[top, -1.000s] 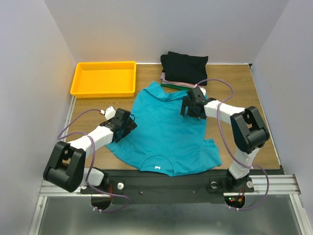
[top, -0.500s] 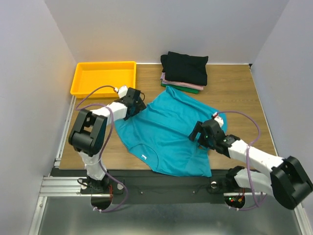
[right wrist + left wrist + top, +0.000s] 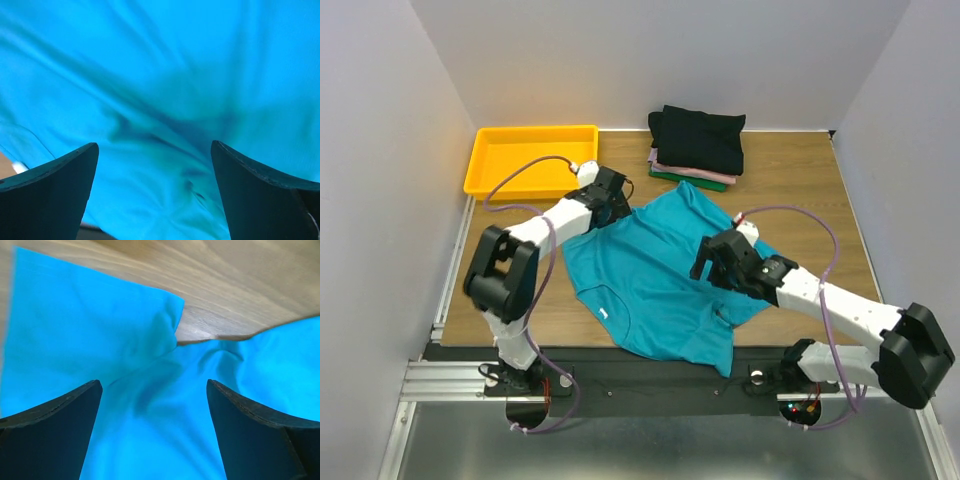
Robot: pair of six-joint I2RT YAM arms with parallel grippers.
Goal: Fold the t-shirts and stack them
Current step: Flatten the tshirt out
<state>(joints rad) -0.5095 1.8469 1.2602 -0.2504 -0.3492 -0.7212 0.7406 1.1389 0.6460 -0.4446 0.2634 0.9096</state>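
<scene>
A wooden table [image 3: 820,190] was seen, boxed in by plain grey walls [image 3: 620,60]. Across its middle the teal t-shirt [image 3: 640,280] was spread, rumpled, collar towards the near edge. The left gripper [image 3: 610,197] was poised at the shirt's far-left edge, jaws parted, with cloth and bare wood shown between its fingers [image 3: 55,425]. The right gripper [image 3: 710,262] was held over the shirt's right half, jaws likewise spread, nothing clamped. A folded stack [image 3: 698,140], black on top, was set just beyond the teal cloth, and a yellow tray [image 3: 530,188] was parked far-left.
</scene>
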